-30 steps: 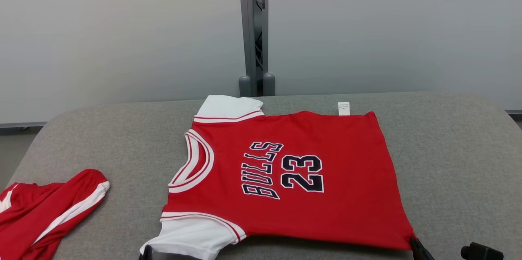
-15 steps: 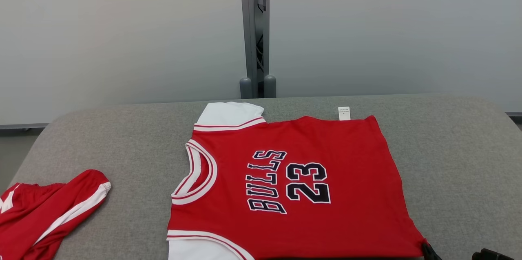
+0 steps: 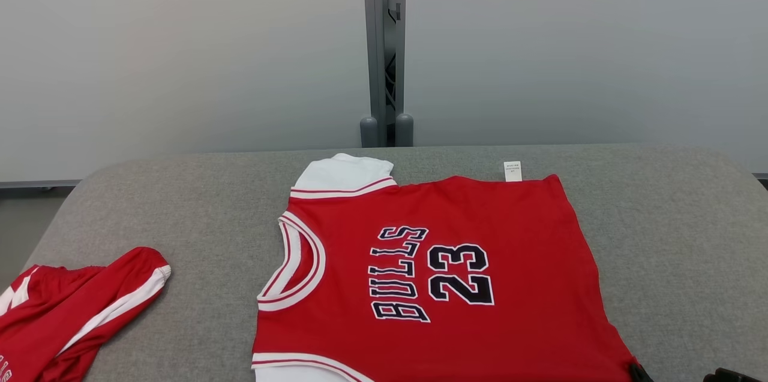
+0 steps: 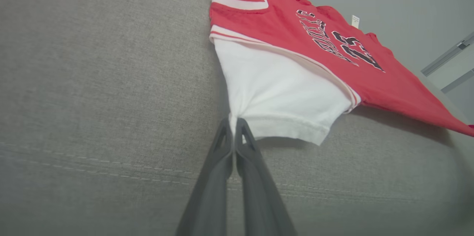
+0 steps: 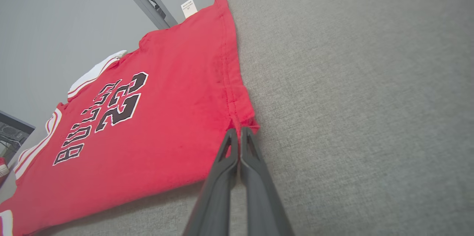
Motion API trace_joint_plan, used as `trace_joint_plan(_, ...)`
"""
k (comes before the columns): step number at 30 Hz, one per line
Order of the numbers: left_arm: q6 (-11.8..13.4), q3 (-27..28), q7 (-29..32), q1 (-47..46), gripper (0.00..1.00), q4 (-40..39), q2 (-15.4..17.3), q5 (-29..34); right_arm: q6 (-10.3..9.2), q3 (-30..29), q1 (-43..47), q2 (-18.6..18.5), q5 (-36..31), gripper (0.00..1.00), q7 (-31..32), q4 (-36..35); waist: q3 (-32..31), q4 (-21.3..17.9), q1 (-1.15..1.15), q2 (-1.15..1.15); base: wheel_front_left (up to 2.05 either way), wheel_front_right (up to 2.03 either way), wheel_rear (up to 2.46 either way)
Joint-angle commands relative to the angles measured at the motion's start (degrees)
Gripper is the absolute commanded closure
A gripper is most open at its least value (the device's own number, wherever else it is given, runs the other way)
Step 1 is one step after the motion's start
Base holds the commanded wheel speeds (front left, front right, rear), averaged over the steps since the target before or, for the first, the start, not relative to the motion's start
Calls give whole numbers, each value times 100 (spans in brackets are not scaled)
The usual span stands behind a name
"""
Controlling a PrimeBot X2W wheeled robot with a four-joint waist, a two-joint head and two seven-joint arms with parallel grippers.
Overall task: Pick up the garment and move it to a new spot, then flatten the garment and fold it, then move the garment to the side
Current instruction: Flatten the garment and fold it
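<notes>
Jersey (image 3: 528, 238) pinched low: left gripper (image 4: 233, 125) on sleeve (image 4: 281, 99), right gripper (image 5: 237, 132) on hem corner (image 5: 247, 117).

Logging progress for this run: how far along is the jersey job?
Done: the jersey lies spread flat on the grey pad. In hand: left gripper pinches its white sleeve, right gripper its hem corner. Left: no fold is made yet, then moving it aside.
</notes>
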Motion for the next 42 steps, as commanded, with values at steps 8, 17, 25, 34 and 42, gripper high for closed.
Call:
trace_joint_plan(8,-34,44,-2,-64,100,-106,42,-121,-2,-111,55,-102,-80,100,82,-129,1,-18,0,0,0,0,0)
trace_joint_plan(17,-87,137,-2,-452,100,-734,39,-463,-2,-233,-90,-102,-115,100,101,-439,36,-51,0,0,0,0,0)
trace_joint_plan(25,-83,53,-2,-850,100,-938,38,-263,-2,-327,-403,-131,-166,100,299,-644,138,-192,0,0,0,0,0)
trace_joint_plan(34,49,222,-2,-1297,100,-778,39,247,-2,-88,-807,-192,-496,100,642,-740,331,-300,0,0,0,0,0)
trace_joint_plan(42,83,453,-2,-1371,100,-838,39,317,-2,155,-1028,-148,-584,100,861,-675,434,-257,0,0,0,0,0)
